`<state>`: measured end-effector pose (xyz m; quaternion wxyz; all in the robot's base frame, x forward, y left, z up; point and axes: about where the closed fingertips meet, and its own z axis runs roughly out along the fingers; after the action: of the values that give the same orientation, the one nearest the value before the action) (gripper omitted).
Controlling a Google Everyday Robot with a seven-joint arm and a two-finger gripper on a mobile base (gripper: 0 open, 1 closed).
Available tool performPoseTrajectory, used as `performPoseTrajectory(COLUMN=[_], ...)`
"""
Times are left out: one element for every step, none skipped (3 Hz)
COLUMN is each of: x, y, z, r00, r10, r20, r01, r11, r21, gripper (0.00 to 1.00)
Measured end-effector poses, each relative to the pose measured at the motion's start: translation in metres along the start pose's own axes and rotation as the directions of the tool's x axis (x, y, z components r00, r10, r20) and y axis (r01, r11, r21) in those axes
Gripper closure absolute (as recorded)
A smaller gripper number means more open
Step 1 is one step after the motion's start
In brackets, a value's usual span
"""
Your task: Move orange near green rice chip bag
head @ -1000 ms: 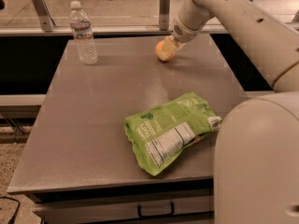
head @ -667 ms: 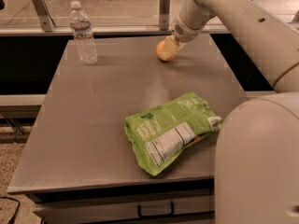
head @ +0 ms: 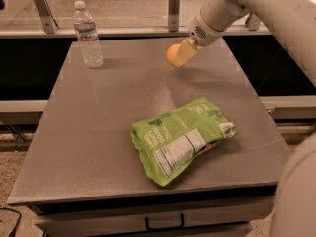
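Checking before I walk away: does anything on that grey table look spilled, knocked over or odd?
Nothing is spilled or damaged. The lime-green crinkled chip bag lies flat and askew near the front. The clear plastic water bottle stands upright, far left. The gripper is at the small round orange.

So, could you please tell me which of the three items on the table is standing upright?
The water bottle at the far left corner; the orange, at the claw, is round and the green rice chip bag lies flat.
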<state>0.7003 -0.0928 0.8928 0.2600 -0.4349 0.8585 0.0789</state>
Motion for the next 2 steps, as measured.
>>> performPoseTrajectory(x=[0.025, 0.051], y=[0.040, 0.069], z=[-0.028, -0.042], r00=[0.998, 0.996], r10=[-0.058, -0.085], r20=[0.001, -0.016], r01=[0.057, 0.082], r11=[0.9959, 0.9886], r21=[-0.070, -0.126], gripper=[1.00, 1.00])
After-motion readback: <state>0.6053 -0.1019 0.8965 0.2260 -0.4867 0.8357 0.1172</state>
